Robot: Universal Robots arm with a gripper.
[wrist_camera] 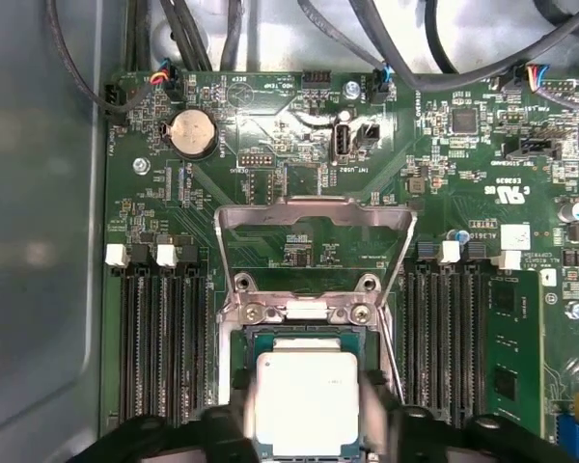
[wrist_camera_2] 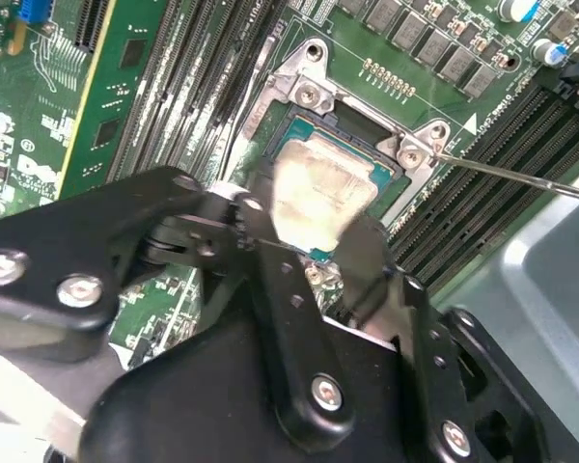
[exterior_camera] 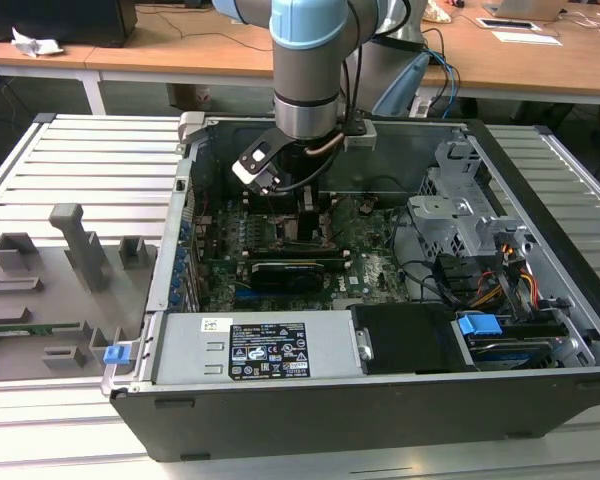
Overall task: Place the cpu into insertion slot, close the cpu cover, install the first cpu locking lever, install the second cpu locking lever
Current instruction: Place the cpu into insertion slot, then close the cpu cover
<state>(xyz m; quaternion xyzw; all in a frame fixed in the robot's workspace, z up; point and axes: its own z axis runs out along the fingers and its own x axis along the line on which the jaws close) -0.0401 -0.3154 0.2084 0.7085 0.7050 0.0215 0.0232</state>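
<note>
I've got the fingers (wrist_camera: 239, 415) open around 2 opposite edges of the cpu (wrist_camera: 307, 400), which is at the insertion slot (wrist_camera: 299, 336) — seated or just above it, I can't tell. The cpu cover (wrist_camera: 314, 210) stands hinged open beside it. My worry is that a tilted or offset chip would bend the socket pins.

The arm (exterior_camera: 305, 70), in the upper middle of the exterior view, is a dull grey cylinder topped by a pale blue joint cover (exterior_camera: 310, 20). A white-and-black module (exterior_camera: 257, 165) and dark cables (exterior_camera: 298, 183) sit at its wrist. The gripper (wrist_camera_2: 309, 231) is matte black, with jointed links pinned by silver screws (wrist_camera_2: 325, 393).
</note>
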